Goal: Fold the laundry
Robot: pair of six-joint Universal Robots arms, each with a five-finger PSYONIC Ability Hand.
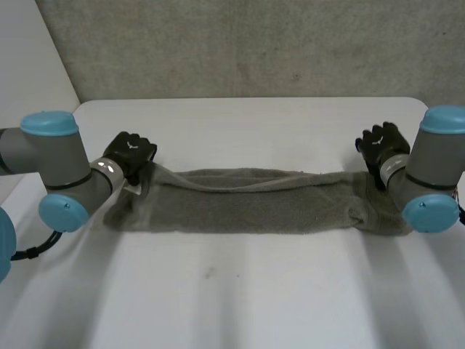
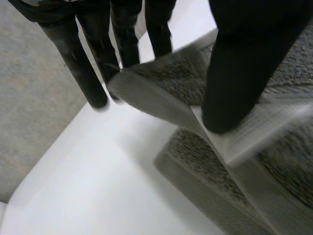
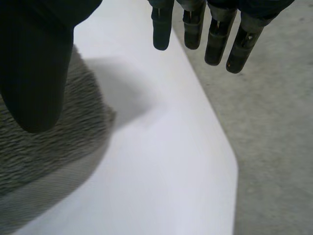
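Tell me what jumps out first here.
A grey towel, folded into a long strip, spans the white table from side to side. The left hand pinches a lifted layer at the strip's left end; the right hand hangs open by the right end, holding nothing.

The towel's [image 1: 247, 205] right end lies hidden behind the right arm [image 1: 436, 163].
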